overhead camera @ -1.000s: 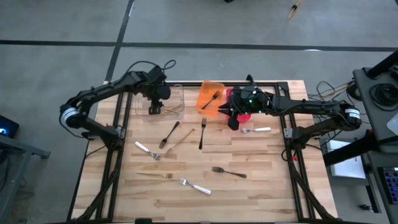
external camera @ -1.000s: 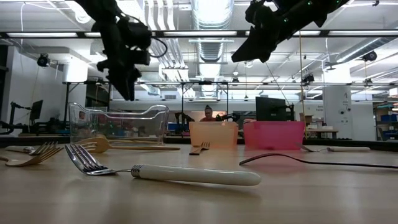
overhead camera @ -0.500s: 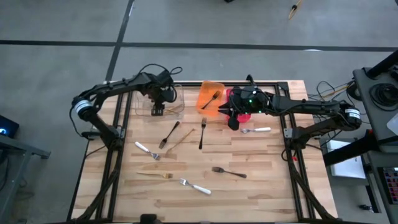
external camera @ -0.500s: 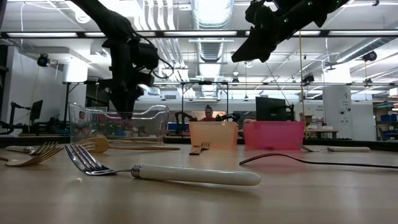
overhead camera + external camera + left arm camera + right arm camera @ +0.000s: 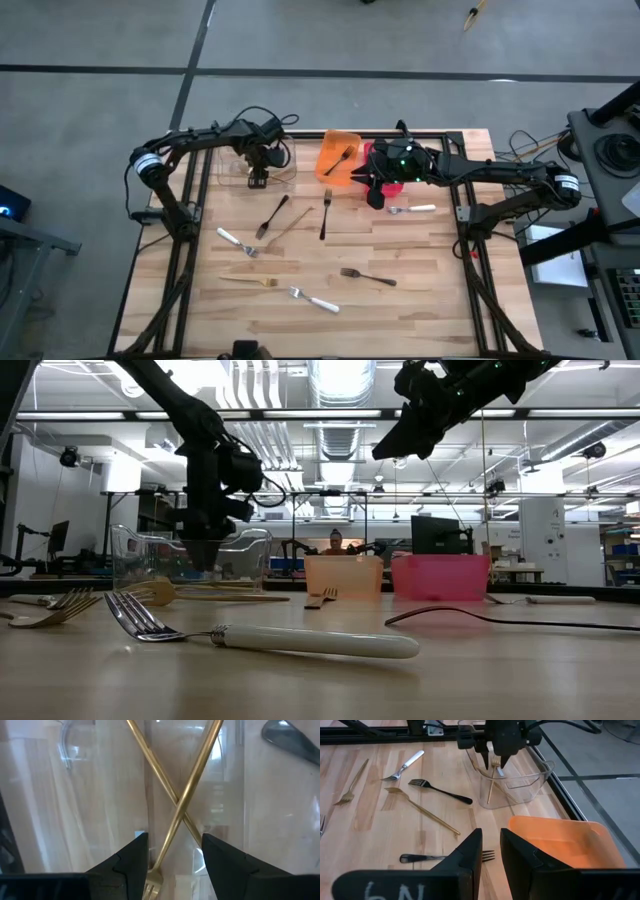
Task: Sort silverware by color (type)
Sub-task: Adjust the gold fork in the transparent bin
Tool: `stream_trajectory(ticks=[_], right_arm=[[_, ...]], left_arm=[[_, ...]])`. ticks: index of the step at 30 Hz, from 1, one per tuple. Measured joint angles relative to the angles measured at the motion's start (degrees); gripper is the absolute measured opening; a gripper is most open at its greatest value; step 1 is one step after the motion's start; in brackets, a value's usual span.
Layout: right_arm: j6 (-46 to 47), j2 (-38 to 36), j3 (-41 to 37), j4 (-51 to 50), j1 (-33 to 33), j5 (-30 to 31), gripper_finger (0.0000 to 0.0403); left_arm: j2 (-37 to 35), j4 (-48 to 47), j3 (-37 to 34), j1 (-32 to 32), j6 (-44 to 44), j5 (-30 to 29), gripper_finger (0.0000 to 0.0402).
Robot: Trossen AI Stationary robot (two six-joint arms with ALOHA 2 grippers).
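Gold forks [image 5: 172, 802] lie crossed in the clear bin [image 5: 285, 165] just beneath the open left hand [image 5: 172, 857].

Colours of cutlery, bins and arms on a pale wooden worktop.
The worktop [image 5: 420, 290] is light blond wood with a black frame. Near its far edge sit a clear bin [image 5: 268, 165], an orange bin [image 5: 338, 155] and a pinkish-red bin [image 5: 440, 576]. Two gold utensils [image 5: 175, 800] cross inside the clear bin. On the wood lie black forks [image 5: 368, 276], gold forks [image 5: 250, 282], and shiny silver forks with white handles [image 5: 315, 300]. Both arms are black, as are the left gripper [image 5: 257, 178] and right gripper [image 5: 376, 195].
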Motion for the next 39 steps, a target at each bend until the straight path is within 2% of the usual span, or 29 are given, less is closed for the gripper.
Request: stream_trajectory(ticks=[18,39], right_arm=[[0.00,0.02,0.00,0.00,0.00,0.04,0.0061],[0.00,0.02,0.00,0.00,0.00,0.04,0.0061]], left_arm=[[3.29,1.75,0.00,0.00,0.41,0.00,0.0163],[3.12,3.14,-2.08,0.00,0.50,0.26,0.0085]])
